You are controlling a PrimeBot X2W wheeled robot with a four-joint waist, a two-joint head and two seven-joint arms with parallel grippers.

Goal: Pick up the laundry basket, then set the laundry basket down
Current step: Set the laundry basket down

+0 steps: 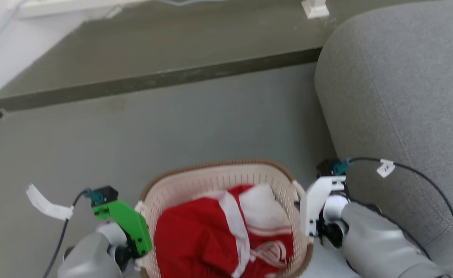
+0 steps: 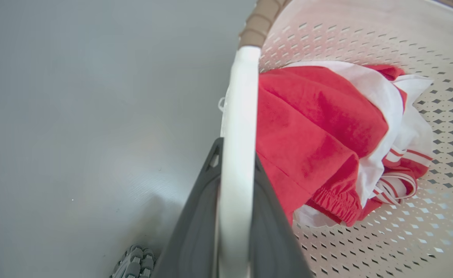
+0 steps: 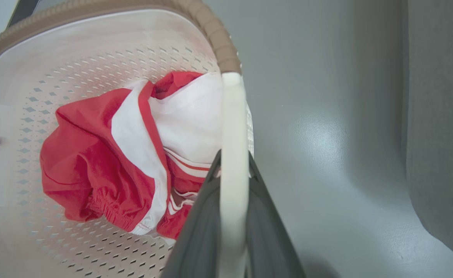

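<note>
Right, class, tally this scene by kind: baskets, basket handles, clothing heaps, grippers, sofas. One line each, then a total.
Cream-white perforated plastic laundry basket, brown rim: 1
White side handles: 2
Heap of red and white clothing: 1
Dark-fingered grippers, left gripper and right gripper: 2
Grey fabric sofa: 1
Total: 7

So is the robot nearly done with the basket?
Maybe halfway. Done: the left gripper is shut on the left handle and the right gripper is shut on the right handle of the laundry basket, with the red and white clothes inside. In hand: the lift. I cannot tell if it is off the grey floor. Left: setting it down.
</note>
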